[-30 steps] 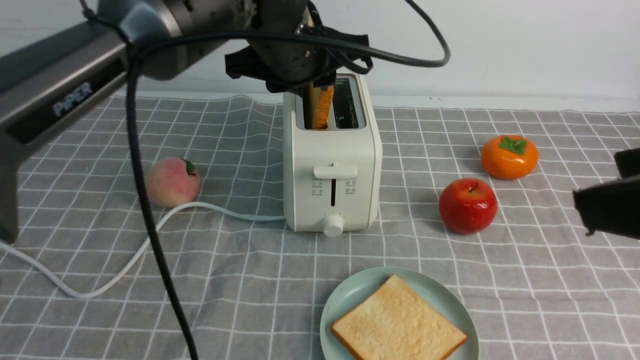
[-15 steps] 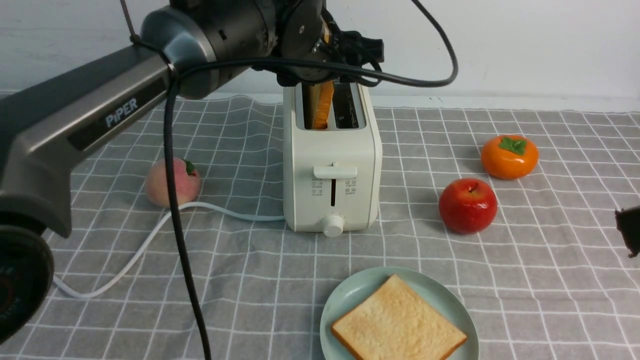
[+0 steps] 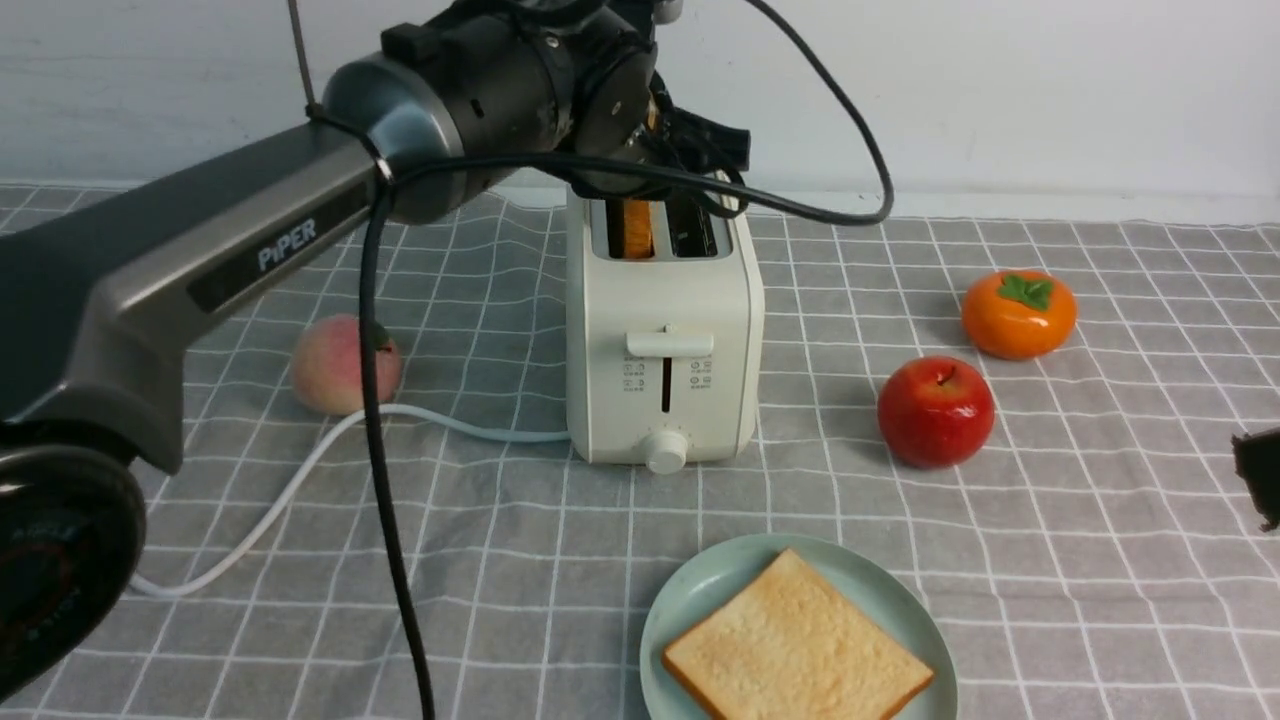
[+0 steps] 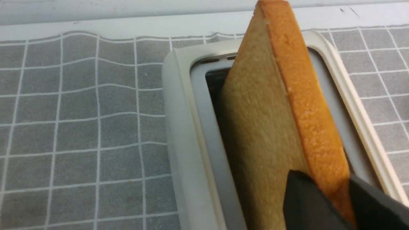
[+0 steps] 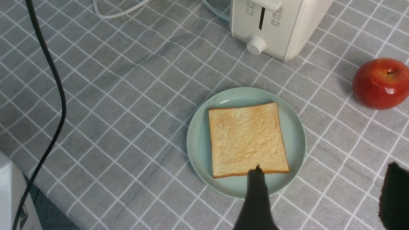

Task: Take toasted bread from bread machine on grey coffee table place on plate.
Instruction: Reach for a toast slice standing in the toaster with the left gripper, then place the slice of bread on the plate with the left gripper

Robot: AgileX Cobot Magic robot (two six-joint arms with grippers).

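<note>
Second slice in our grip

Our left gripper (image 4: 332, 198) pinches 1 brown-crusted toast slice (image 4: 306, 118) in the left slot of the cream-white toaster (image 3: 665, 310); our right gripper (image 5: 322, 199) gapes, empty. Light, stiff and crumbly, it wants gentle pressure on both faces.

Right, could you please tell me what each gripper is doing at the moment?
Left gripper: closed on the toast slice in the toaster.
Right gripper: open, holding nothing.

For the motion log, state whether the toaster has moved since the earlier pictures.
No: the two-slot toaster stands unshifted relative to the red apple in the front view.
</note>
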